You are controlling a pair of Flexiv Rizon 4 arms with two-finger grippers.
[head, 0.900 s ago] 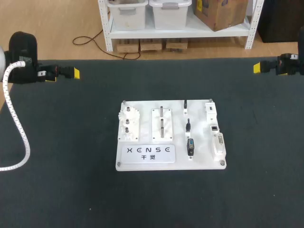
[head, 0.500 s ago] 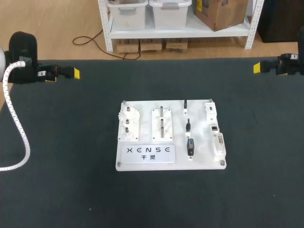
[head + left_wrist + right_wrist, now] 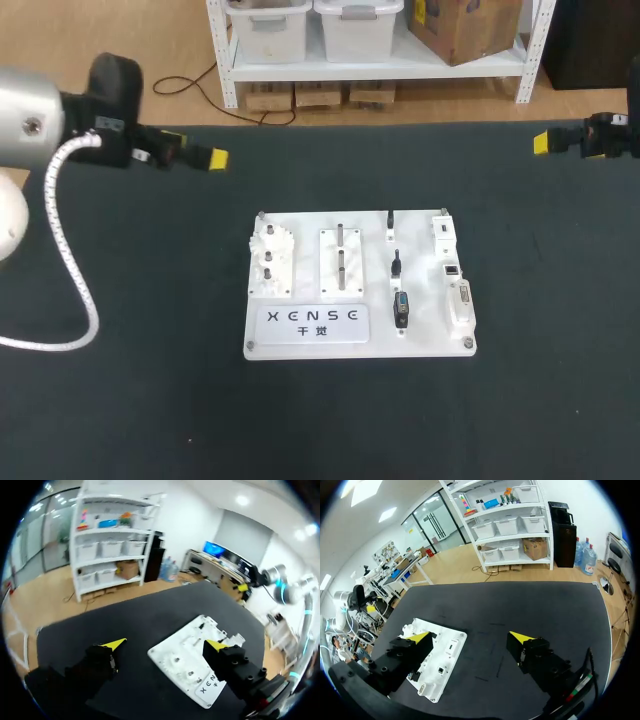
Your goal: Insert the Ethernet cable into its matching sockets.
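Note:
The white practice board [image 3: 300, 340] lies mid-table. Small white sockets [image 3: 443, 232] sit along its right side, with black plugs [image 3: 401, 308] standing in the column beside them. I cannot make out a loose Ethernet cable in any view. My left gripper [image 3: 212, 158] hovers over the far left of the table, apart from the board. In the left wrist view this gripper [image 3: 165, 645] is open and empty, with the board [image 3: 175, 652] ahead of it. My right gripper [image 3: 541, 143] stays at the far right edge. Its own view shows it [image 3: 469, 636] open and empty, the board [image 3: 451, 642] beyond one finger.
A white block with pegs [image 3: 272, 258] and a plate with upright pins [image 3: 341, 260] occupy the board's left half. The left arm's white ribbed hose [image 3: 72, 265] loops down over the table's left side. Dark mat [image 3: 150, 400] surrounds the board.
My left arm has swung right, bringing its gripper closer to the board. The right arm and the board have not moved.

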